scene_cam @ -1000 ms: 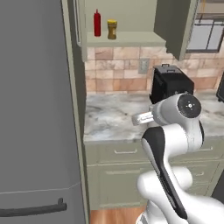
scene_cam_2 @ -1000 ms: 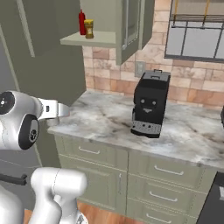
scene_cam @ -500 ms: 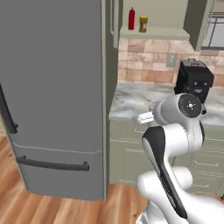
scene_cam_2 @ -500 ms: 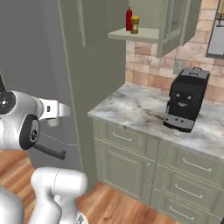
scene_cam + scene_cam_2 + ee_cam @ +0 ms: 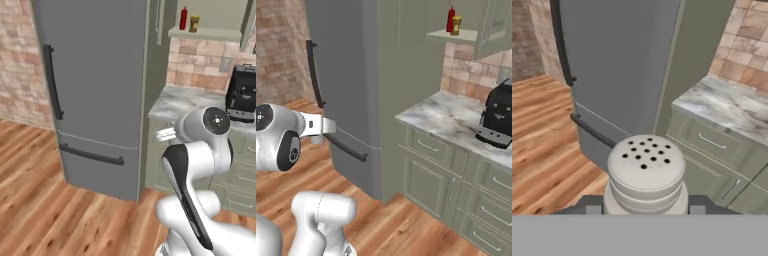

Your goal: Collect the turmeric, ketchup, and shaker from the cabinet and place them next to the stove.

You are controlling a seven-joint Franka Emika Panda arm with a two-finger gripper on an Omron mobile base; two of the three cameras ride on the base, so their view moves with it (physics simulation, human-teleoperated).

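The shaker (image 5: 646, 172), pale grey with a perforated rounded top, stands upright between my fingertips in the hand view; my gripper (image 5: 645, 209) is shut on it. The ketchup (image 5: 183, 18) (image 5: 450, 20), a slim red bottle, and the turmeric (image 5: 194, 23) (image 5: 456, 26), a squat yellow-lidded jar, stand side by side on the shelf of the open cabinet (image 5: 205, 34) (image 5: 452, 35), far above and to the right of my hand. The stove is out of view.
A tall grey fridge (image 5: 95, 90) (image 5: 341, 65) with dark bar handles stands left of the marble counter (image 5: 175, 100) (image 5: 446, 117). A black coffee machine (image 5: 241, 92) (image 5: 498, 117) sits on the counter. Olive drawers run below it. Wooden floor (image 5: 45, 200) spreads out to the left.
The whole picture has slid right as the base moved: the fridge and wooden floor have come into view, and the counter and coffee machine sit further right. The shaker stays gripped.
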